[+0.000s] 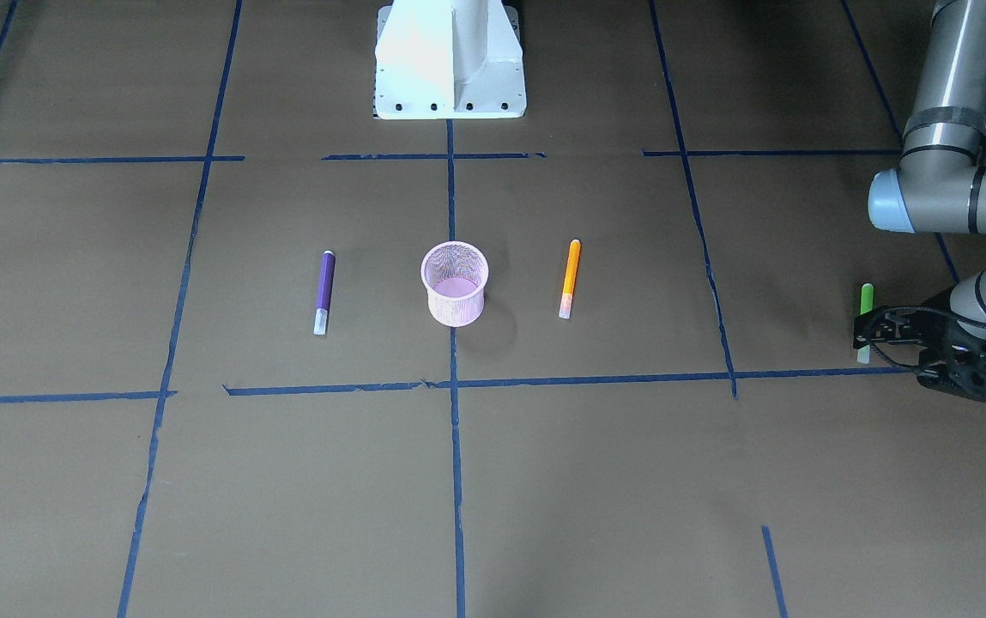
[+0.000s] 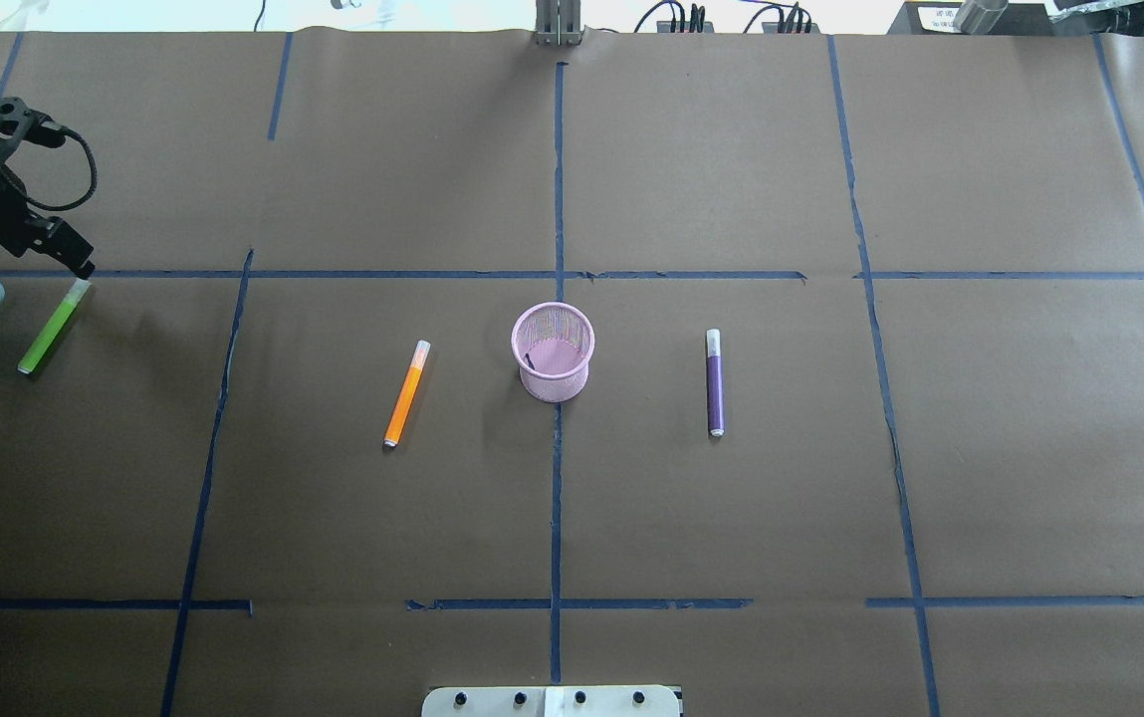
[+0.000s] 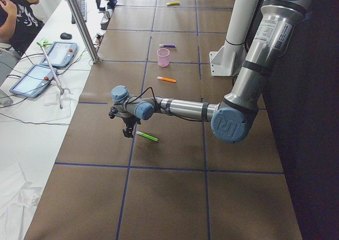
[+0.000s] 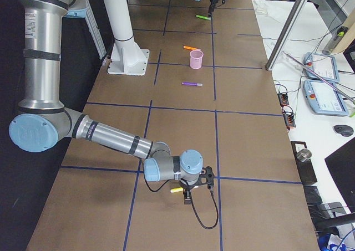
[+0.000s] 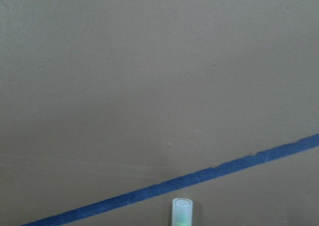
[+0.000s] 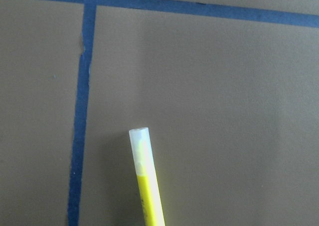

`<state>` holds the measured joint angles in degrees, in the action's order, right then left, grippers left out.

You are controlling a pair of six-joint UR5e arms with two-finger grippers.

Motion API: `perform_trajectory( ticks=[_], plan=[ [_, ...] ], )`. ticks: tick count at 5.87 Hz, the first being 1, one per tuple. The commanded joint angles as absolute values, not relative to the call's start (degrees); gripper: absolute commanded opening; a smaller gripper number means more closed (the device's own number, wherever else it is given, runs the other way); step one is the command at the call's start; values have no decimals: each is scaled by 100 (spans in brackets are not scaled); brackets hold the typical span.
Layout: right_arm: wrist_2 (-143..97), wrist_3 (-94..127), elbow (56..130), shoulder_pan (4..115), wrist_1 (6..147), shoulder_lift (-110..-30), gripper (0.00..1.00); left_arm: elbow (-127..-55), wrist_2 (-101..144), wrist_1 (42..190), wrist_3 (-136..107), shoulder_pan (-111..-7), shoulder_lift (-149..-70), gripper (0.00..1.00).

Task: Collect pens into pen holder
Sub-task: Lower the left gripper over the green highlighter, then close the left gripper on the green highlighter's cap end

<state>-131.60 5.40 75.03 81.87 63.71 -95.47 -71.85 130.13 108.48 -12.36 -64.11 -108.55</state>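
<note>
Left hand [image 2: 79,261] is down at the pale cap of the green pen [image 2: 49,329], which lies flat on the worktop [image 2: 731,149]. Fingers apart or together? I can't tell. Right hand [image 4: 188,194] is just beside the yellow pen [image 6: 144,186], fingers apart. Well apart from both stands the pen holder [image 2: 553,351], between the orange pen [image 2: 405,394] and the purple pen [image 2: 715,383].

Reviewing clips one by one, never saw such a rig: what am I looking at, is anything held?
A robot with two arms, each ending in a two-finger gripper, works at a table. The pictures come from across the table, over the robot's shoulders, each table end and each wrist. A pink pen holder stands between a purple pen and an orange pen lying flat. The left gripper is at a green pen's cap end, the right gripper by a yellow pen; neither grips anything.
</note>
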Motion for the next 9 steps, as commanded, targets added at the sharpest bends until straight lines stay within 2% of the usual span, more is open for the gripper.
perform_trajectory(
  ticks=[1, 4, 6, 9],
  plan=[
    [-13166, 554, 7523, 8174, 6363, -9554, 100, -6778, 13069, 11581, -1265, -6407, -10828, 100],
    [-13166, 642, 7541, 8147, 6363, -9519, 100, -6943, 13069, 11602, -1266, -6399, -10758, 100],
    [-13175, 668, 7541, 8130, 6363, -9492, 100, -7372, 13017, 11602, -1257, -6285, -10495, 100],
    [-13166, 668, 7532, 8112, 6372, -9483, 100, -7418, 12814, 11610, -1117, -6029, -10381, 100]
  ],
)
